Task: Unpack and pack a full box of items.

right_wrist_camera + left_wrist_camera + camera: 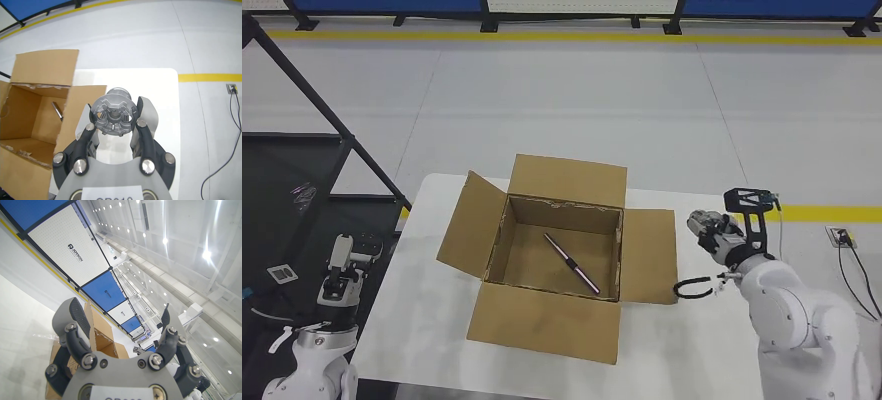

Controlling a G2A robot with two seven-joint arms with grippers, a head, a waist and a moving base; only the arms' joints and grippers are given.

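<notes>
One rod (571, 263) lies in the box (567, 180), frame centre. Right gripper (115, 108) clamps a metal hub (108, 106) just right of the box, above the table (692, 340). Left gripper (121, 308) spread, lower left. Likely unpacking: next set hub on bare table, release.

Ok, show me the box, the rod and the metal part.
box (547, 325), top view, on the near flap.
rod (571, 263), top view, mid-shaft.
metal part (113, 106), right wrist view, on its front face.
</notes>
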